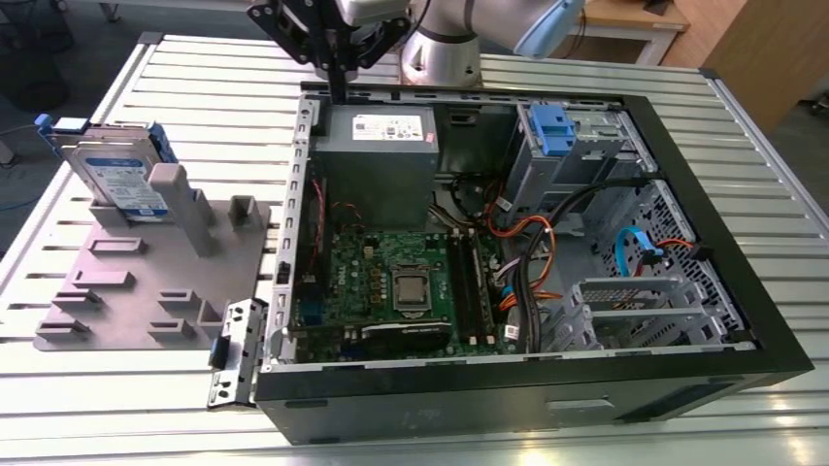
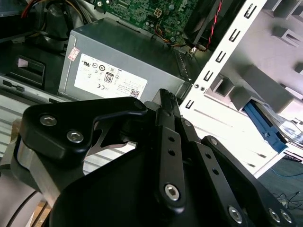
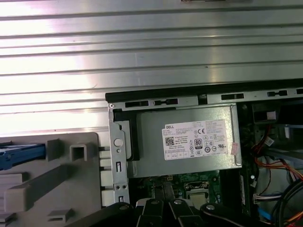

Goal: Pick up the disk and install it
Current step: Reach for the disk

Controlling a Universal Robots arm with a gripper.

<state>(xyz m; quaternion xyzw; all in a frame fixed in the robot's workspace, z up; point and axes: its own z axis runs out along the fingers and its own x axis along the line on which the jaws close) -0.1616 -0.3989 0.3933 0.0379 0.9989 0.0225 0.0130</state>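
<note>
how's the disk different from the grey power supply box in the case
The disk stands on edge in the grey rack outside the case; the power supply box lies flat inside it. The disk is smaller, with blue side rails; the box is plain grey. Both are metal with a label.

The gripper (image 1: pixel 338 95) hangs over the case (image 1: pixel 518 393) edge, just above the metal box (image 1: pixel 379 150) inside. The disk (image 1: pixel 119 180) stands on a rack (image 1: pixel 130 291) well to the exterior view's left of it.

Bright light — harsh glare across slatted table (image 3: pixel 142 61) — shadows soft.
</note>
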